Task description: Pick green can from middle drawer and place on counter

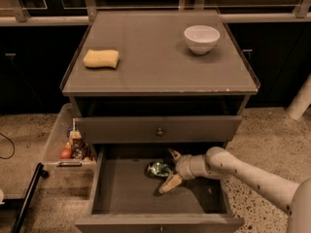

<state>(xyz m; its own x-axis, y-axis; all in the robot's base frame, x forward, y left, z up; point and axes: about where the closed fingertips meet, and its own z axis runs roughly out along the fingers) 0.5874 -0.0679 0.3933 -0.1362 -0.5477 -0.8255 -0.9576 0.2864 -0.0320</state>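
The green can (157,169) lies on the floor of the open middle drawer (126,188), near its back centre. My gripper (166,170) reaches into the drawer from the right on a pale arm. It is open, with one finger (173,154) behind the can and the other finger (170,184) in front of it, so the can sits at the mouth of the fingers. The counter (155,67) is the cabinet top above the drawers.
A yellow sponge (101,58) lies on the counter's left, a white bowl (201,39) on its right. The drawer above, with a brass knob (159,131), is shut. A low tray (68,147) with small items stands on the floor at the left.
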